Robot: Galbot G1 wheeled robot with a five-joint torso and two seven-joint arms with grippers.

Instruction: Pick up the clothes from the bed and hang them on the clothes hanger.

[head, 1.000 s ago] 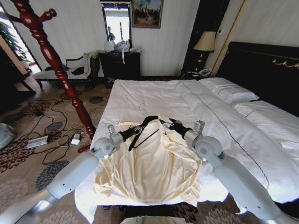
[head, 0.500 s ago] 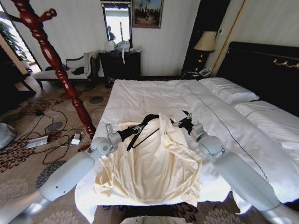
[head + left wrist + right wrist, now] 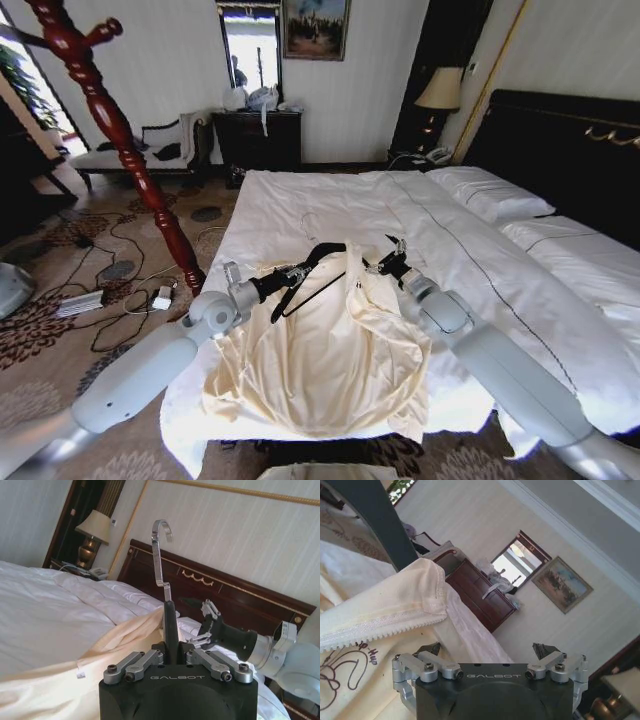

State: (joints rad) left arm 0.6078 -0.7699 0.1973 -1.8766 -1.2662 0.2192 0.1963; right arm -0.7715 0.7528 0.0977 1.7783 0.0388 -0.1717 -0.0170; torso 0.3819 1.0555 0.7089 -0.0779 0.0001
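Holding the clothes hanger (image 3: 312, 266) by one arm, below its neck, in my clamped left pincer (image 3: 291, 275), I have one shoulder under the collar of the clothes (image 3: 320, 350), which lie mostly spread on the bed (image 3: 470, 260). My right pincer (image 3: 383, 259) stands with its jaws apart just beside the collar; a second ago it was at the fabric, and it has since released and drawn back. Threading the other shoulder remains, as I judge it.
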